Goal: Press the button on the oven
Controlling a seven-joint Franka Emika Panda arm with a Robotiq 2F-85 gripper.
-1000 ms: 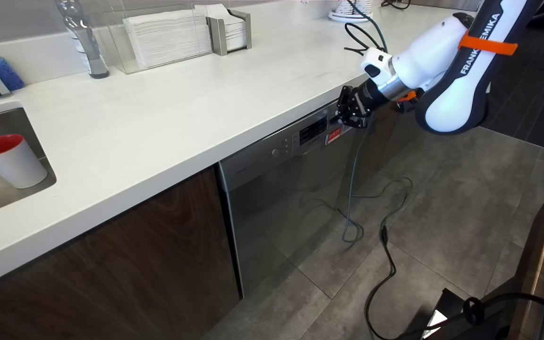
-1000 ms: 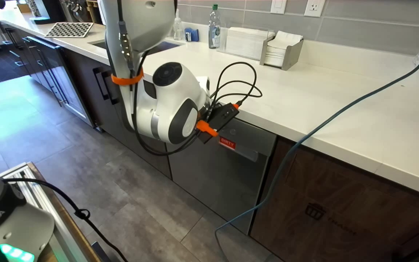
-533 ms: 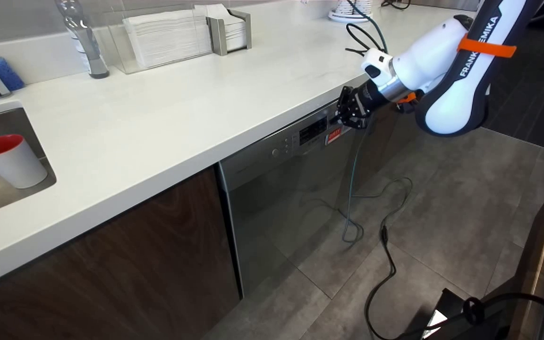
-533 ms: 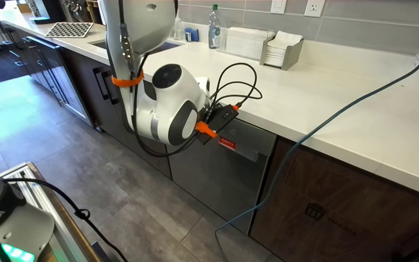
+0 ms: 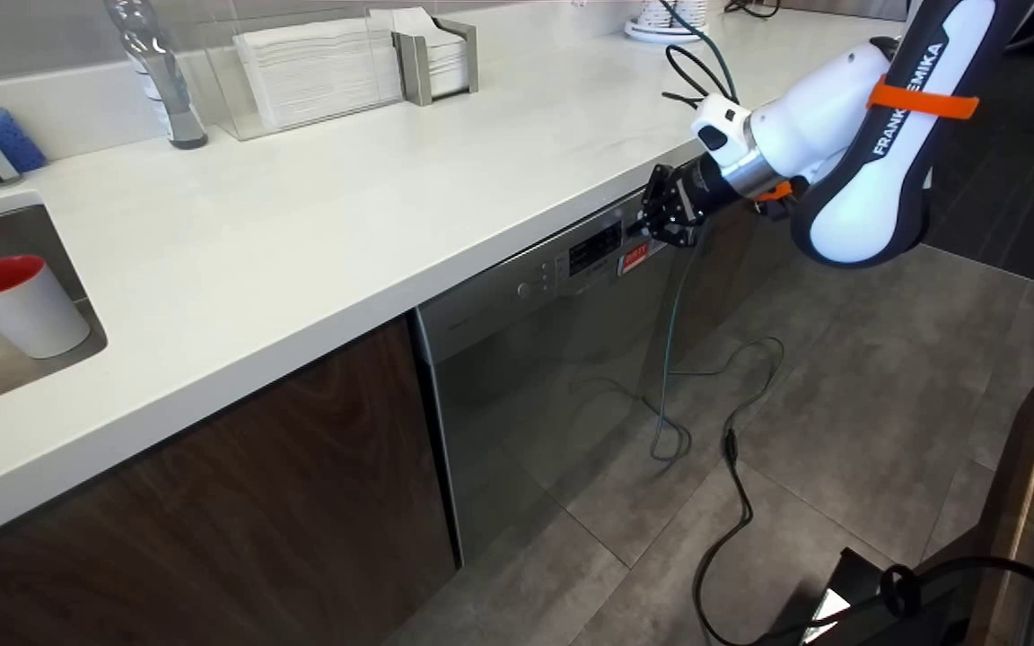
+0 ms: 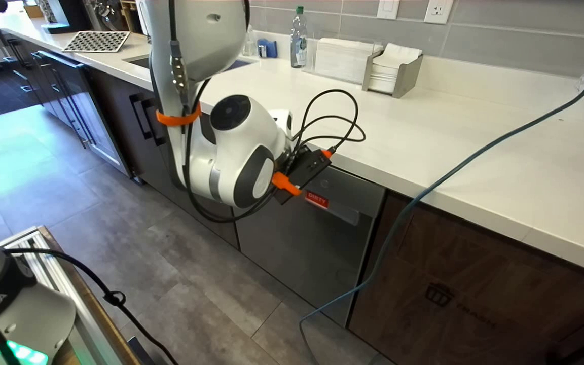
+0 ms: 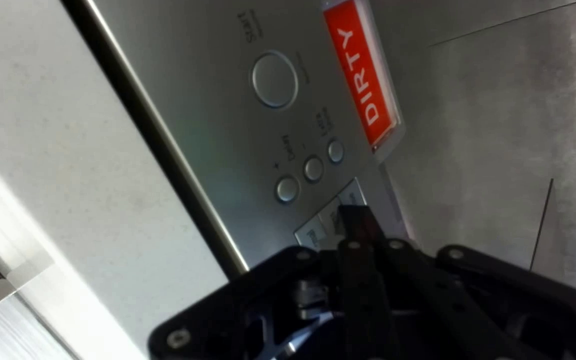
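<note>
Dishwasher (image 5: pixel 544 359) just ahead of the pincer (image 7: pixel 360 215), whose fingers meet, holding nothing.
The Start button (image 7: pixel 274 80) lies past its tips, beyond three small buttons (image 7: pixel 313 169); probably stiff and smooth, so push mid-face, no gripping.

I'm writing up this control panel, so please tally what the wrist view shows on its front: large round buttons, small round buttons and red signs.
Large round Start button: 1
Small round buttons: 3
Red DIRTY sign: 1
Total: 5
</note>
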